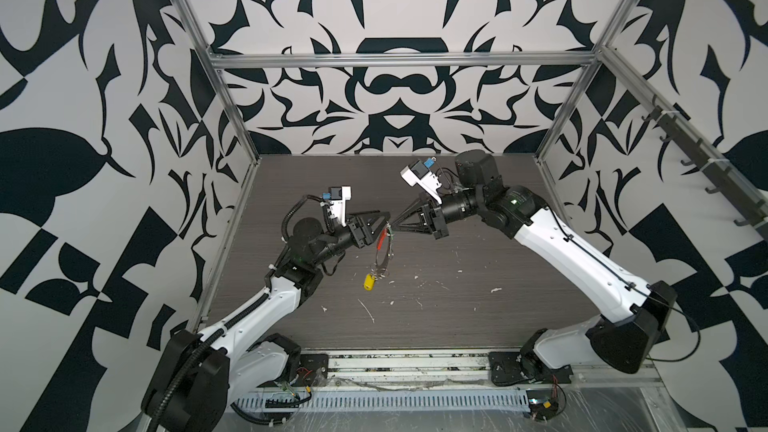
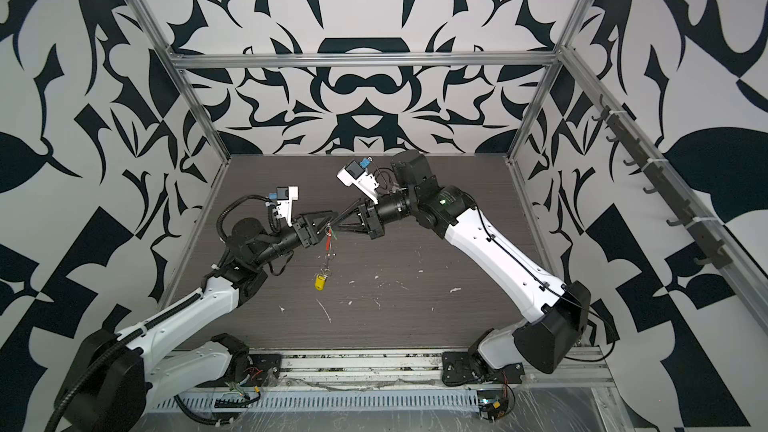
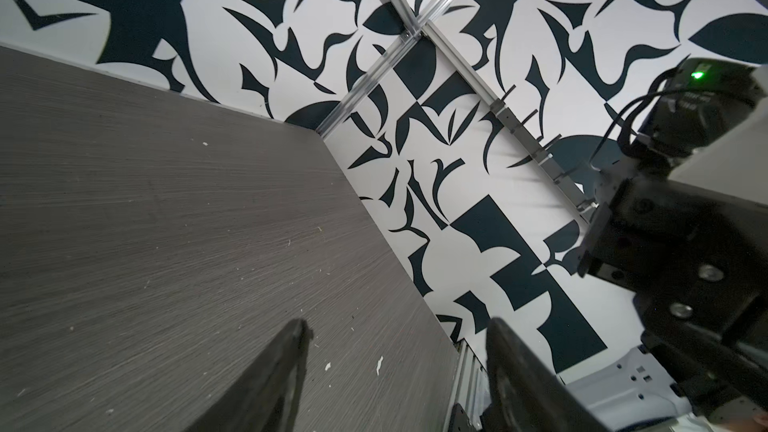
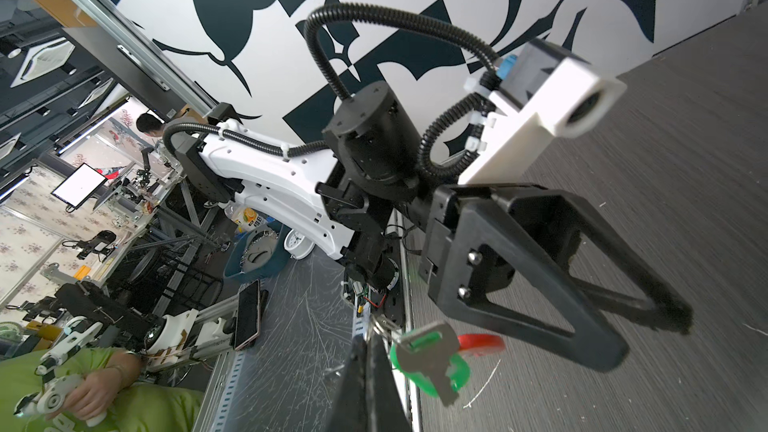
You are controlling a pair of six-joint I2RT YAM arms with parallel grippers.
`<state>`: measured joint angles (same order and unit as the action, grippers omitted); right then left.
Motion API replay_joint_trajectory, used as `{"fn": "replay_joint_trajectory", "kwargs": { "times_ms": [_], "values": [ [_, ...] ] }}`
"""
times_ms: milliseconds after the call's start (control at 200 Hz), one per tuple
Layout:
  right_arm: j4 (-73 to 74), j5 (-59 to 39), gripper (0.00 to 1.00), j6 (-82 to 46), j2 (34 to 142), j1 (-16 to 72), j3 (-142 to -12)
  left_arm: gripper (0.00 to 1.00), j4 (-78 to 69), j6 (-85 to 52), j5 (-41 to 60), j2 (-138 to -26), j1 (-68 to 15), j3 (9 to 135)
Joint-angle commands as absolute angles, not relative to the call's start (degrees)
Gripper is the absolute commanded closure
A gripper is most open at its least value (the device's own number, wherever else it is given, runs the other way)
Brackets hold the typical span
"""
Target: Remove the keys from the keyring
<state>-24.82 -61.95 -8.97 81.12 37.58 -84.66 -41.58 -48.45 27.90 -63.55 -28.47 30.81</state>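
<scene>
At the left, spread wide and empty: the left gripper (image 1: 386,221), just beside the hanging keyring (image 1: 383,251). Mid-scene, dangling above the table (image 1: 478,326): red sleeve (image 1: 380,238) along one arc, green key (image 4: 432,359) up by the pinch, yellow key (image 1: 369,281) lowest, well clear of the table. At the right, clamped tight on the top of the keyring: the right gripper (image 1: 394,224). On the hoop itself or on a small ring (image 4: 379,323), impossible to say. Likely trouble from here: closing the left jaws on hoop or sleeve instead of the green key, given the crowding up there; tugging hard enough to drag the keyring out of so thin a pinch; knocking the whole bunch into a swing and missing the key altogether. As for writing: none legible anywhere, only a bottle label (image 4: 249,218) beyond the table, too small to read.
</scene>
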Motion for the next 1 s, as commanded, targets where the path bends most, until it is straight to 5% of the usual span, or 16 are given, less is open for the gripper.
{"fn": "replay_joint_trajectory", "kwargs": {
  "times_ms": [0,995],
  "values": [
    [-20.9,-62.8,1.00,-9.9,79.0,37.6,-84.3,0.33,-48.0,-51.0,34.8,-65.0,-28.4,32.6],
    [-17.9,-58.4,1.00,-11.6,81.7,36.8,-87.3,0.36,-36.9,-48.3,40.4,-57.1,-33.3,32.2]
  ]
}}
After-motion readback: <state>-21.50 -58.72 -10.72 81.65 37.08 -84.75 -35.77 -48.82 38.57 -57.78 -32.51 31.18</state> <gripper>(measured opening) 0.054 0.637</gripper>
